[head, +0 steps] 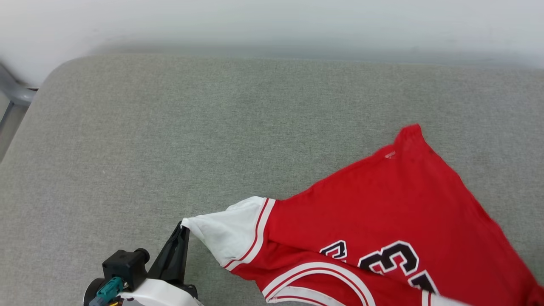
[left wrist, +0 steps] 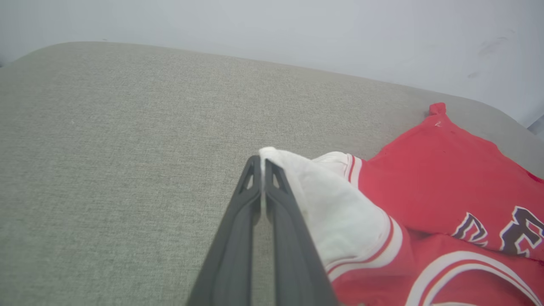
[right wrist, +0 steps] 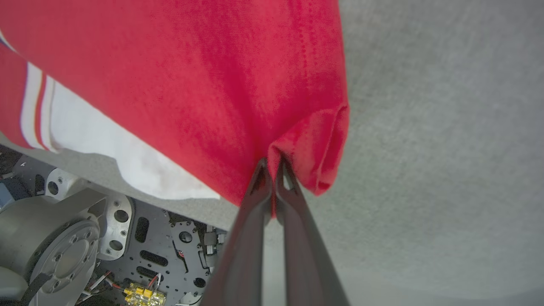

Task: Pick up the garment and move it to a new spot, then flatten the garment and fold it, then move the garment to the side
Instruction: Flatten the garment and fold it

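My left pincer [head: 183, 227] sits closest, at the lower left of the head view, with its pale wrist housing below it and the two dark fingers angled up and to the right. They are pressed together on the tip of the white sleeve [head: 229, 231], which is pulled to a point. The garment [head: 382, 204] is spread over the right half of the grey cushion [head: 170, 127], with one red corner reaching toward the far edge. In the right wrist view, my right pincer [right wrist: 272, 160] points up into red cloth, its fingers clamped on a bunched fold. The robot's metal base [right wrist: 85, 238] shows beneath.
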